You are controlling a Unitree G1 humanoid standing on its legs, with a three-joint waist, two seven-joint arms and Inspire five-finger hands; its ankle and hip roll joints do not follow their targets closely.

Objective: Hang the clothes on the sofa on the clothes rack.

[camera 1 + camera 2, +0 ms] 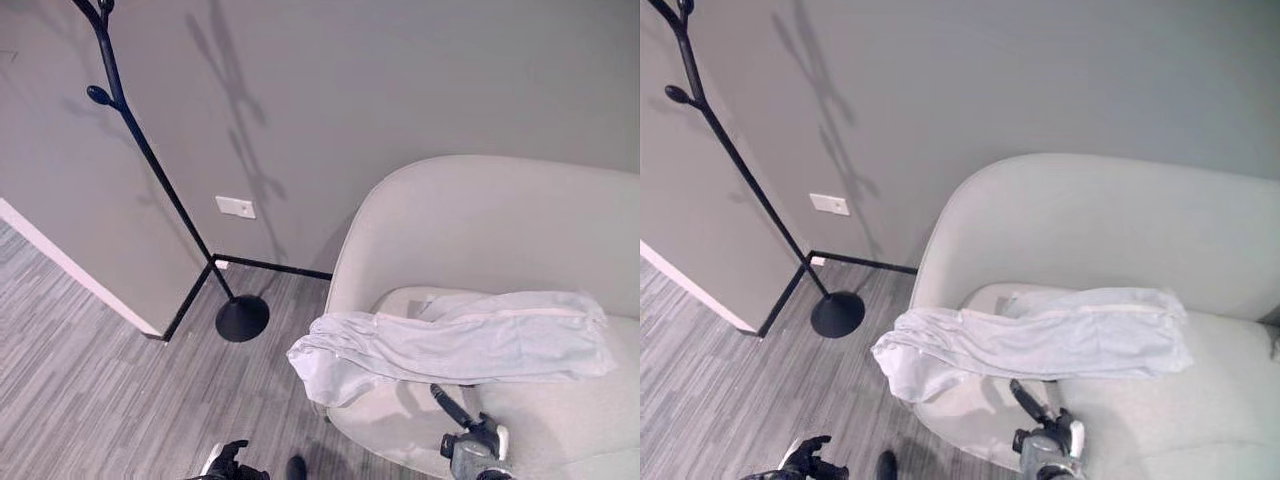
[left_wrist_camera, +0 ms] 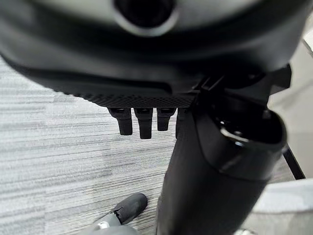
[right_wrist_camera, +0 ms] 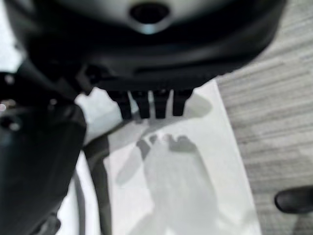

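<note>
Garment (image 1: 455, 340), pale grey-white, lies draped across the seat of the light grey sofa (image 1: 480, 215), one end spilling over the sofa's front-left edge toward the floor. Right hand (image 1: 478, 445) sits low over the seat's front, just below the garment and not touching it; its wrist view shows the fingers (image 3: 146, 103) straight and relaxed, holding nothing, with bare sofa cushion and their own shadow past the fingertips. Garment is ahead of those fingertips, close by but apart. Left hand (image 1: 228, 462) hangs low over the grey striped carpet (image 1: 90, 390), well to the side of the sofa; its wrist view shows the fingers (image 2: 142, 122) extended and empty, carpet beyond them, thumb in the foreground. Garment is well apart from the left fingers, off toward the right hand. Black clothes rack (image 1: 150, 165) stands at the wall corner, leaning pole with knobbed pegs on top and a round base (image 1: 242, 318) on the floor beside the sofa's left flank, well clear of both hands. White wall plate (image 1: 235, 207) on the grey wall behind the pole.
</note>
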